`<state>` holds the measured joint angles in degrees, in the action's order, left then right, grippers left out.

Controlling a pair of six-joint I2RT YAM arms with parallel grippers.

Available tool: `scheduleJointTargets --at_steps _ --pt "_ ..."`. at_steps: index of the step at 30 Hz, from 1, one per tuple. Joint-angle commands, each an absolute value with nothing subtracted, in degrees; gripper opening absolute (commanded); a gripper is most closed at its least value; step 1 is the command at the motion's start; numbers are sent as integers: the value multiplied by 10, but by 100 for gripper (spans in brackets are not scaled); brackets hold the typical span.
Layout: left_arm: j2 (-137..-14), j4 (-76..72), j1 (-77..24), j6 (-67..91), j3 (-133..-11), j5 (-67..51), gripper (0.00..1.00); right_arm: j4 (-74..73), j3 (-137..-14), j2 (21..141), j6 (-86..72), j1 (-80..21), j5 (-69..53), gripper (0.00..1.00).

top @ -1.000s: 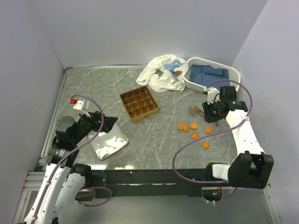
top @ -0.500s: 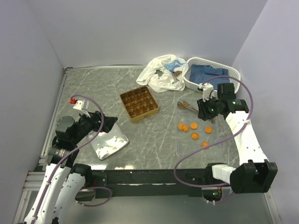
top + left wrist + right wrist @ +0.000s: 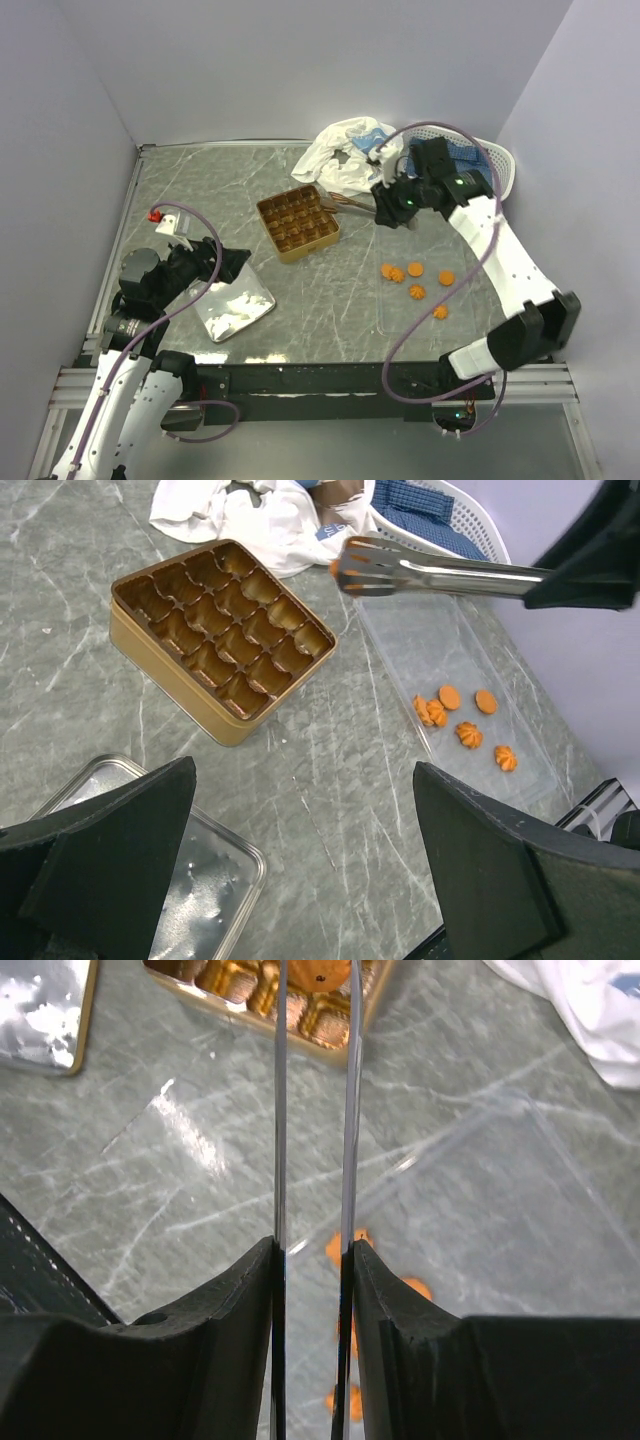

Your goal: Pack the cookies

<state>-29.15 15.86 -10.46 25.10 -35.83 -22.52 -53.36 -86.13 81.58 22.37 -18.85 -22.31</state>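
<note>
Right fingers clamp the tongs, one cookie pinched over the tin's edge; other cookies sit in the clear tray; left fingers gape wide.

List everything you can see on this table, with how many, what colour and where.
tin: one, golden-brown, divided, middle of the table
clear tray: one, see-through, right of the tin
tongs: one, silver, tips above the tin's far corner
cookies: about seven, orange; six on the clear tray, one pinched in the tongs
metal tray: one, silver, near left
cloth: one, white, at the back
basket: one, white, back right
blue cloth: one, in the basket
left gripper: open, by the metal tray
right gripper: shut on the tongs
</note>
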Motion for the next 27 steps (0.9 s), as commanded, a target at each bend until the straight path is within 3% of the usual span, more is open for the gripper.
scheduleJointTargets --at_steps 1,10,27 --pt "-293 139 -100 244 -359 -216 96 -510 -946 881 208 -223 -212 36" --pt "-288 139 -97 244 -359 -216 96 -534 -1064 1018 200 -268 -187 37" --pt "-285 137 -91 243 -358 -230 96 -552 -1116 1090 199 -284 -156 41"
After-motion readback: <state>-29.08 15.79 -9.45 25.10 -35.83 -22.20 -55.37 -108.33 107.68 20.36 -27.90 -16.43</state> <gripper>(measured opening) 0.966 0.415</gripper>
